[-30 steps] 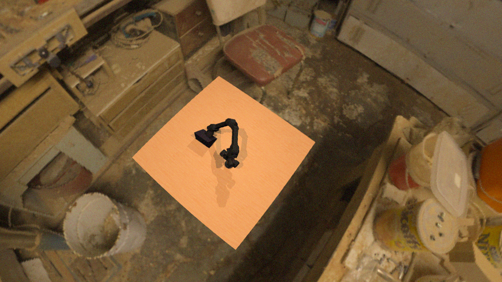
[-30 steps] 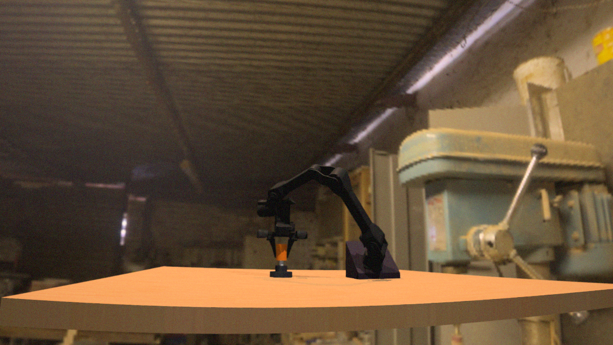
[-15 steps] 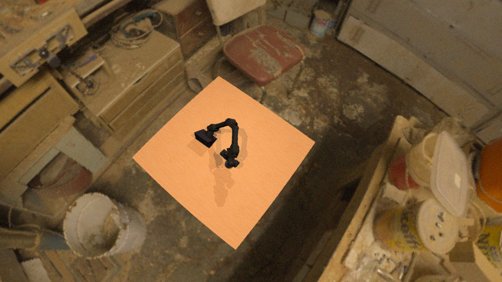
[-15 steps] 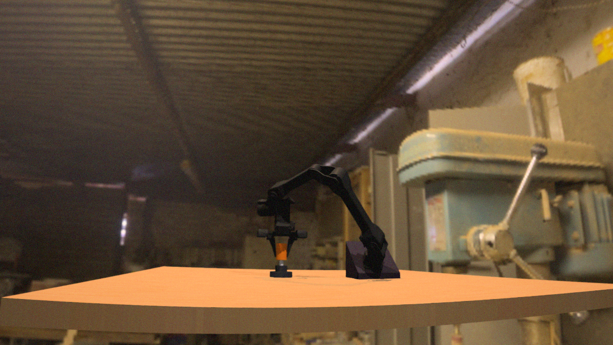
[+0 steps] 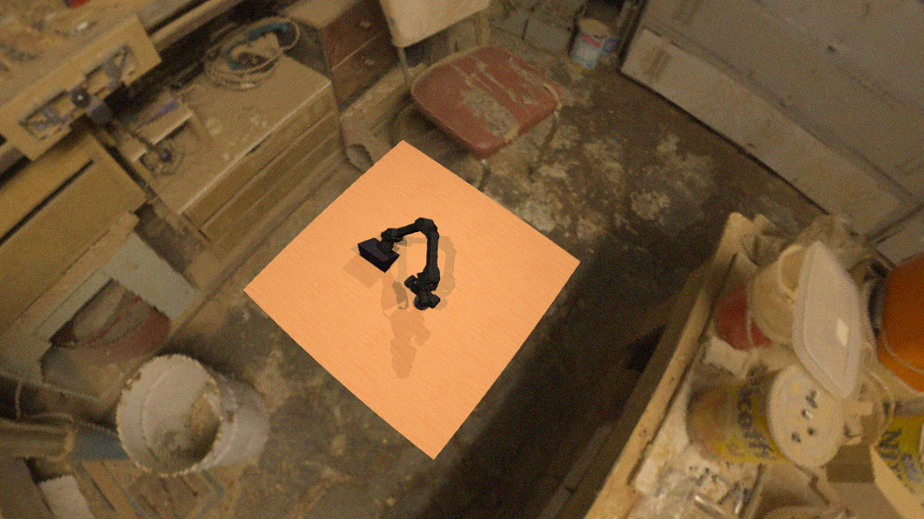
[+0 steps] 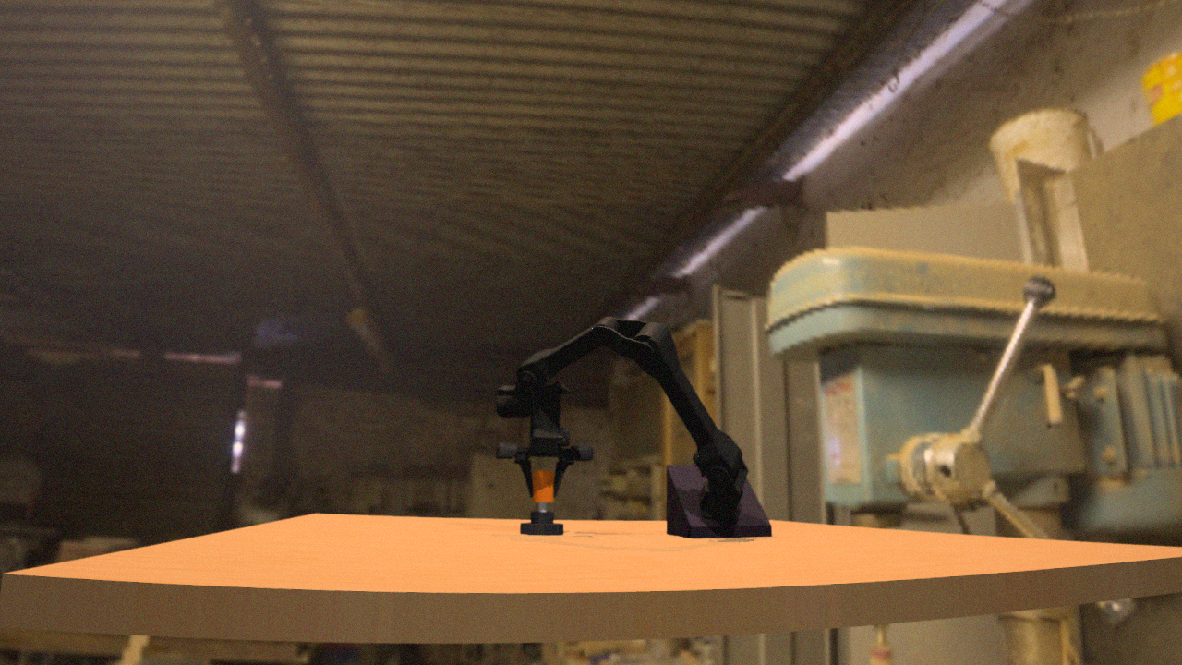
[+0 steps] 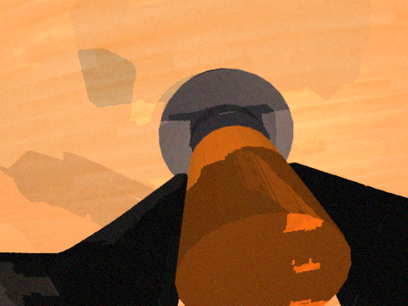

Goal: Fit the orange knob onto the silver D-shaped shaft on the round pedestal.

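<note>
The orange knob (image 6: 543,486) (image 7: 255,255) is upright between my fingers. My gripper (image 6: 543,489) is shut on it; in the wrist view the black fingers press it from both sides. The dark round pedestal (image 6: 541,528) (image 7: 221,87) stands on the table right below. A short piece of the silver shaft (image 6: 542,506) shows between the knob's lower end and the pedestal, so the knob is not down on the pedestal. Whether the shaft's tip is inside the hole cannot be seen. The hole and the shaft's flat side are hidden.
The arm's dark base block (image 5: 376,254) (image 6: 685,504) stands on the orange-toned table (image 5: 450,382) (image 6: 331,570), to the right of the pedestal in the exterior view. The arm arches over from it. Shadows of the arm fall on the table around the pedestal.
</note>
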